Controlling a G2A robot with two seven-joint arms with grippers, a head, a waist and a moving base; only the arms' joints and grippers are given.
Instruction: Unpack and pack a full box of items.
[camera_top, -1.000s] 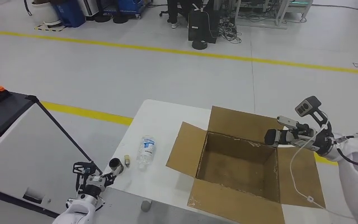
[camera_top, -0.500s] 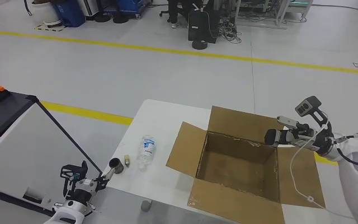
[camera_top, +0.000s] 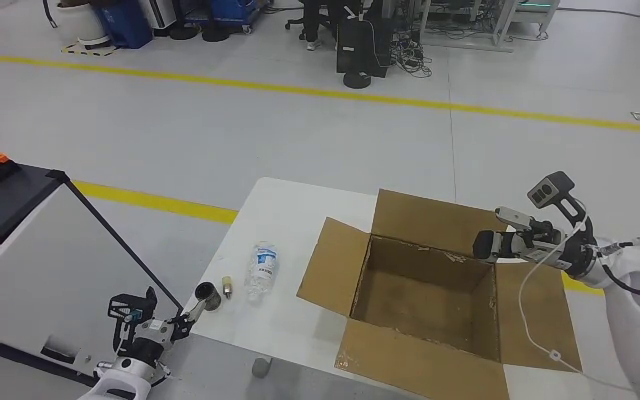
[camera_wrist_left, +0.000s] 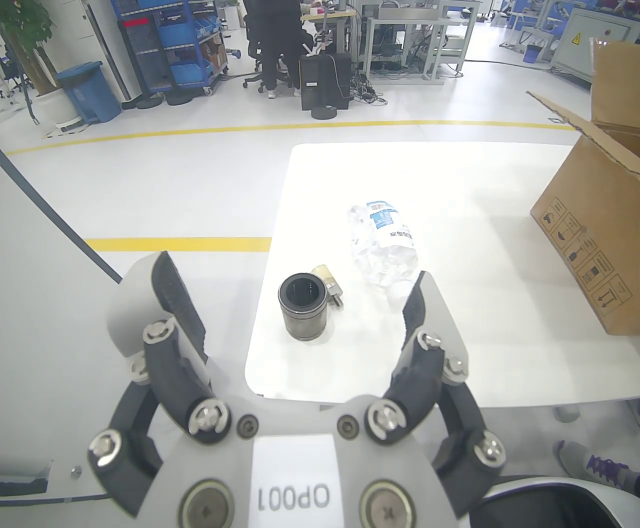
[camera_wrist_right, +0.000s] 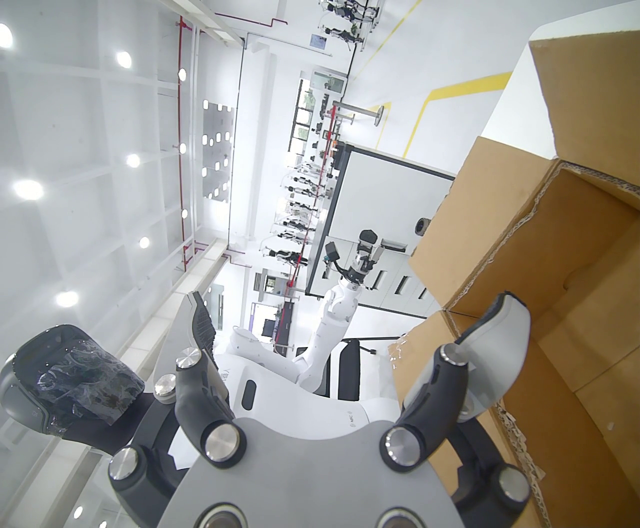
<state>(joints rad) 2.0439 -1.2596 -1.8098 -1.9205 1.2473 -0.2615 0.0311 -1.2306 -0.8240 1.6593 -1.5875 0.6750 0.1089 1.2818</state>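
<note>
An open cardboard box stands on the right half of the white table, flaps spread, nothing visible inside. Near the table's left front corner a dark metal cylinder stands upright, with a small brass part and a lying clear plastic bottle beside it. My left gripper hangs open off the table corner, a short way back from the cylinder, bottle and brass part. My right gripper is open and holds nothing, at the box's far right rim.
A white cabinet with a dark frame stands close to the left of the table. A small grey object lies below the table's front edge. A thin white cable droops from the right arm over the box's right flap.
My left gripper has drawn back from the cylinder, off the table corner, during the first half second, then stayed. The cylinder has kept its place. The right arm has not moved.
</note>
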